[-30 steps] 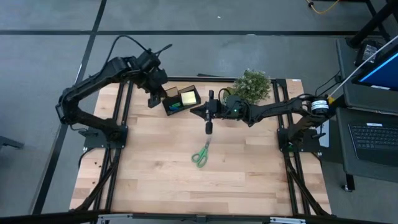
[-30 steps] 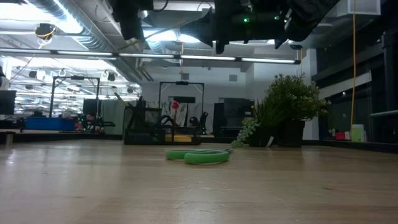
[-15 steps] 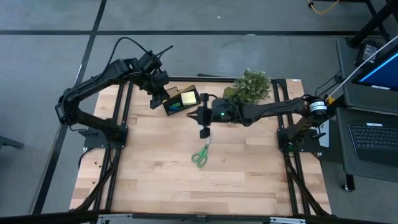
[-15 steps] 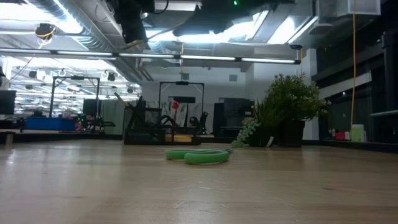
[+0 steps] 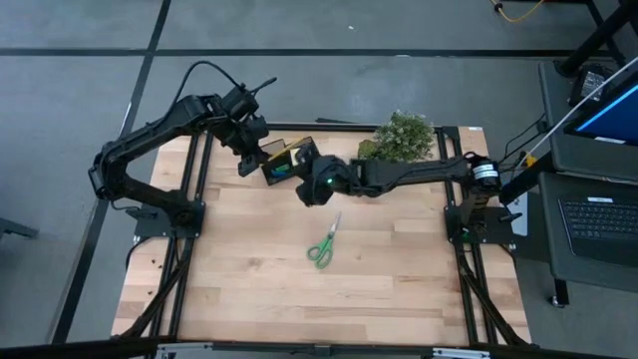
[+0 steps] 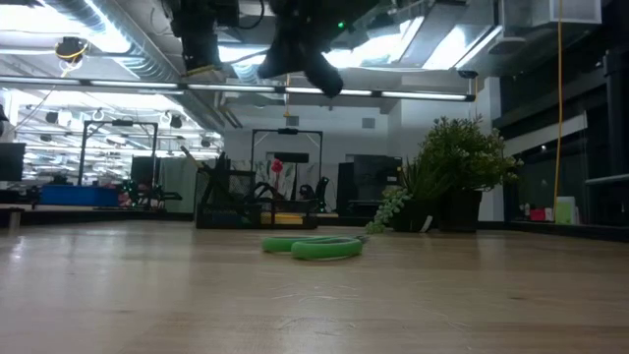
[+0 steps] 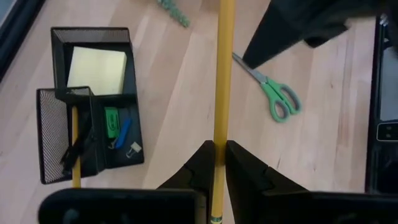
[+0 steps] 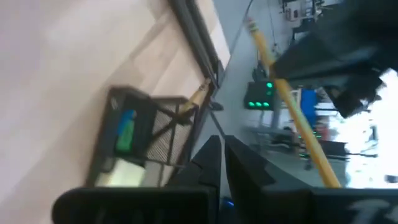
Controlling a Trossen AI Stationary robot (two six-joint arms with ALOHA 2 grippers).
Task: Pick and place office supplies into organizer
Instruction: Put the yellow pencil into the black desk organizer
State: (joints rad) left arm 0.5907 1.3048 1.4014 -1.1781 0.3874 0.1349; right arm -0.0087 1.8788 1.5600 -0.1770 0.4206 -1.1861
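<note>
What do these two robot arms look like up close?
Both arms are black and jointed. The left arm trails a black cable in a loop. The right arm shows a small green light and a silver ring with a black cable. Each pincer has two dark, tapering fingers.

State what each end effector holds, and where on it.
Left end effector: shut on the yellow pencil, near one end. Right end effector: shut, empty.

A pale wood worktop [image 5: 259, 269] on a black frame stands on a grey floor [image 5: 329, 25] crossed by dark lines. Right of the worktop sits a laptop [image 5: 598, 224]. A bushy plant stands at the worktop's back edge; beyond, the room has long ceiling lights [image 6: 324, 93] and black racks [image 6: 285, 177].
</note>
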